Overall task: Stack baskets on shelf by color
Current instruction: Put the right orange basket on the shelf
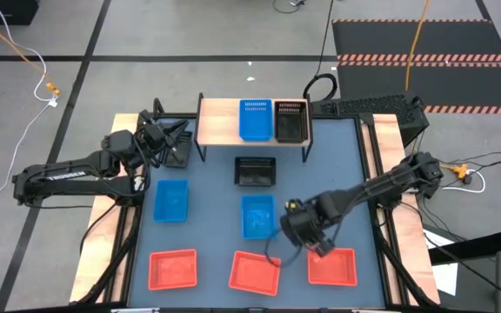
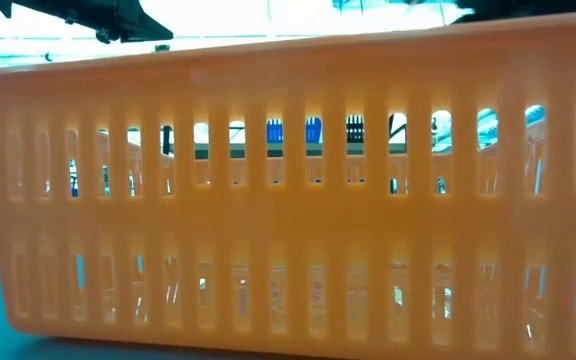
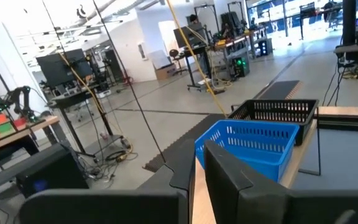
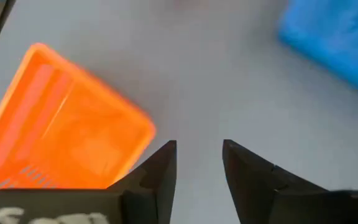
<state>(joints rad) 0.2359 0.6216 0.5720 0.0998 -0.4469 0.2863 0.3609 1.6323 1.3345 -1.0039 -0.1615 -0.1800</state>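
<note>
The shelf [image 1: 220,122] stands at the table's far side with a blue basket [image 1: 255,119] and a black basket [image 1: 290,120] side by side on its plank. On the table lie two black baskets [image 1: 256,171], two blue baskets [image 1: 170,200] [image 1: 257,216] and, along the near edge, three red baskets [image 1: 173,269] [image 1: 255,272] [image 1: 332,266]. My right gripper [image 4: 199,155] hangs open, pointing steeply down over bare table between a red basket [image 4: 61,130] and a blue basket [image 4: 334,37]. My left gripper [image 3: 194,168] waits shut, level, at the shelf's left end.
In the low view a red basket [image 2: 288,200] stands close in front of the camera and hides nearly all of the table. The wooden table rim [image 1: 398,252] runs along the right side. Cables lie on the floor beyond the far edge.
</note>
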